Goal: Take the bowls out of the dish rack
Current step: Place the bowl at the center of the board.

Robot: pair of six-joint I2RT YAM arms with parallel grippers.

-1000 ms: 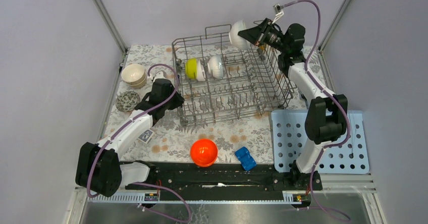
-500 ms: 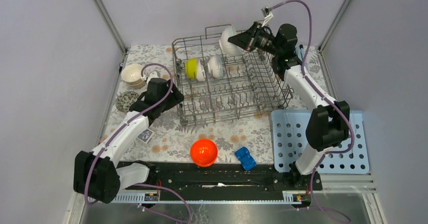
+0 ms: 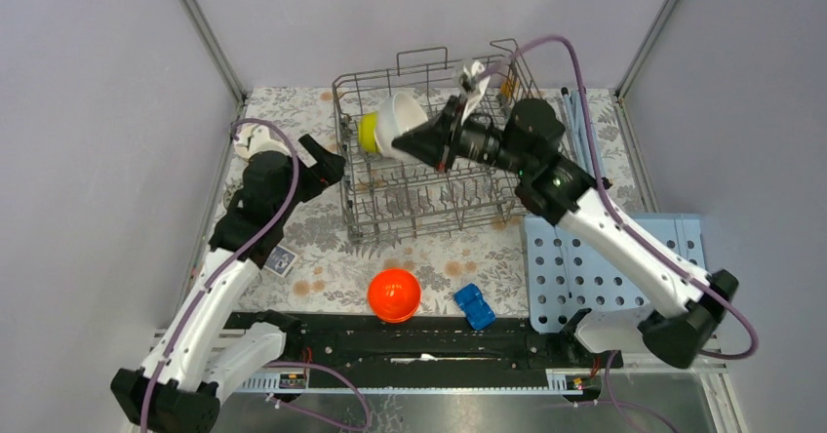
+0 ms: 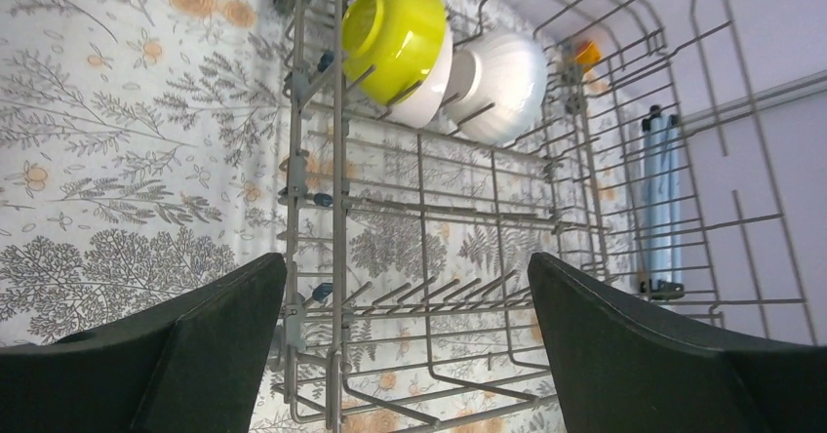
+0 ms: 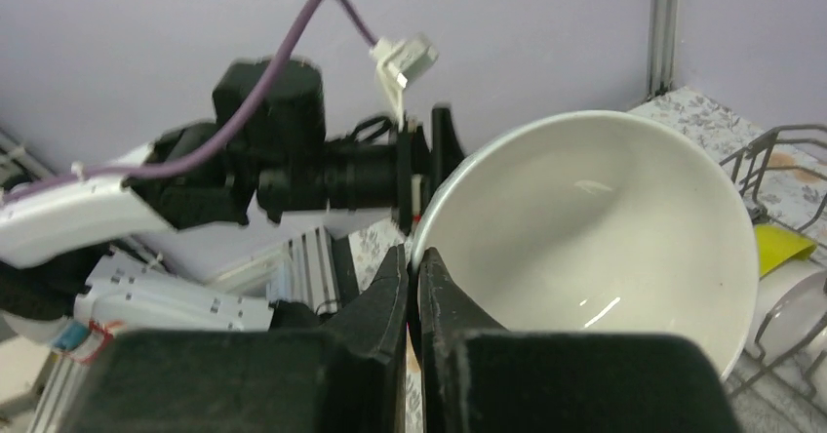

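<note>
My right gripper [image 5: 414,267] is shut on the rim of a white bowl [image 5: 595,228], which hangs tilted over the left half of the grey wire dish rack [image 3: 507,175]. From above, that bowl [image 3: 400,119] sits just to the right of a yellow-green bowl [image 3: 368,133] standing in the rack. The left wrist view shows the yellow-green bowl [image 4: 395,38] with a white bowl [image 4: 429,97] nested behind it and a ribbed white bowl [image 4: 502,82] beside them. My left gripper [image 4: 405,287] is open and empty at the rack's left wall [image 4: 336,160]. An orange bowl [image 3: 393,295] lies near the front edge.
A blue toy car [image 3: 475,306] lies beside the orange bowl. A light-blue perforated board [image 3: 595,277] covers the right front under my right arm. A small card [image 3: 281,260] lies under my left arm. Metal frame posts stand at the back corners.
My left gripper has opened and risen at the rack's left side. My right arm has carried the white bowl from over the middle of the rack's back edge to over its left half.
</note>
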